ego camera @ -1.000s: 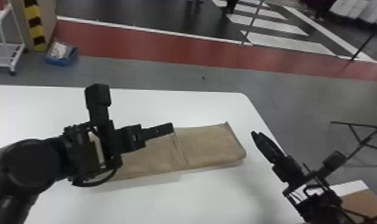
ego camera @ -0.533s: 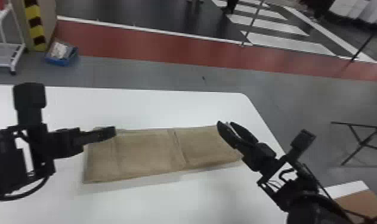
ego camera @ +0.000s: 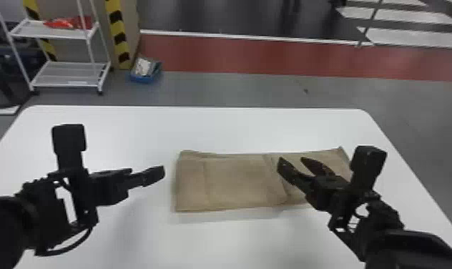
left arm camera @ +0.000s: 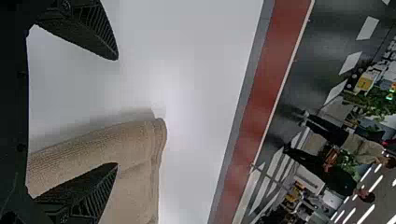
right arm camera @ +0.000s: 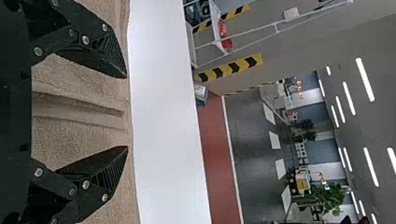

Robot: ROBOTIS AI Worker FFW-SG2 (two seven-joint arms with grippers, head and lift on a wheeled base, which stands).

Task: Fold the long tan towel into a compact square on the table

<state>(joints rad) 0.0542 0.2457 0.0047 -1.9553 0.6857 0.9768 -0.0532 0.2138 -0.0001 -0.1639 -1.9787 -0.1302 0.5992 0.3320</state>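
- The towel [ego camera: 236,184] lay in a long strip across the table [ego camera: 236,128], probably flat so that its ends could be folded inward.
- The left gripper [ego camera: 162,171] stood by one end, fingers apart and empty, seemingly to straddle that edge.
- The right gripper [ego camera: 291,159], also open and empty, hung above the crease [ego camera: 276,177], perhaps to pinch or steady it.

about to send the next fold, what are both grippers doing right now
Left gripper: open, holding nothing, beside the towel's left end.
Right gripper: open, holding nothing, over the towel's right part.
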